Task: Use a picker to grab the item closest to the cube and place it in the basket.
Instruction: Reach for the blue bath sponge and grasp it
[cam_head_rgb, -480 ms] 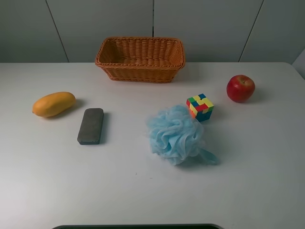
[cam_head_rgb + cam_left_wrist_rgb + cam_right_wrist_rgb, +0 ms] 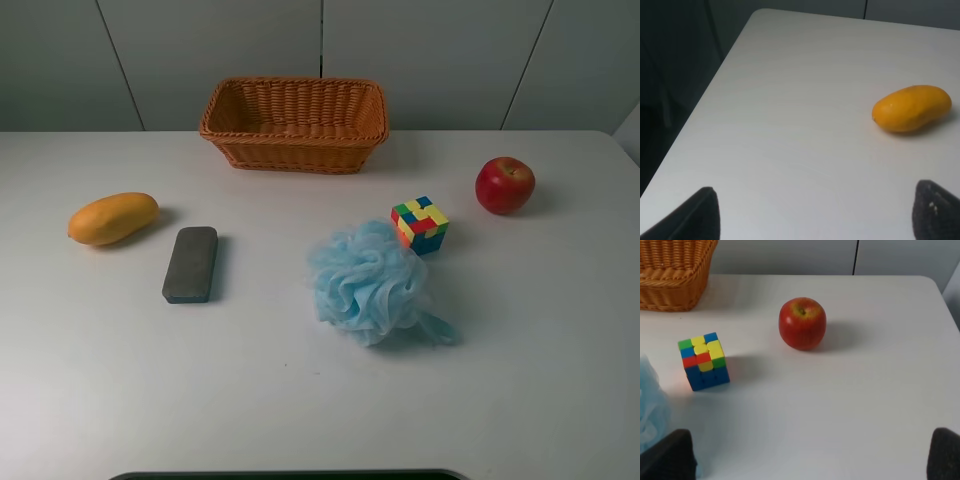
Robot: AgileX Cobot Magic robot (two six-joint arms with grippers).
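Observation:
A multicoloured cube [image 2: 420,224] sits on the white table [image 2: 300,400], right of centre. A light blue bath pouf [image 2: 368,282] lies right next to it, nearly touching, nearer the front. A red apple [image 2: 505,185] sits farther right. A wicker basket [image 2: 295,122] stands empty at the back centre. The right wrist view shows the cube [image 2: 704,360], the apple [image 2: 802,323], an edge of the pouf [image 2: 650,407] and a corner of the basket [image 2: 675,270]. My right gripper [image 2: 810,455] is open, short of them. My left gripper [image 2: 815,215] is open over bare table. Neither arm shows in the exterior view.
A yellow mango [image 2: 113,218] lies at the far left, also in the left wrist view [image 2: 911,108]. A grey rectangular block [image 2: 190,263] lies beside it. The table's left edge [image 2: 695,115] runs close to my left gripper.

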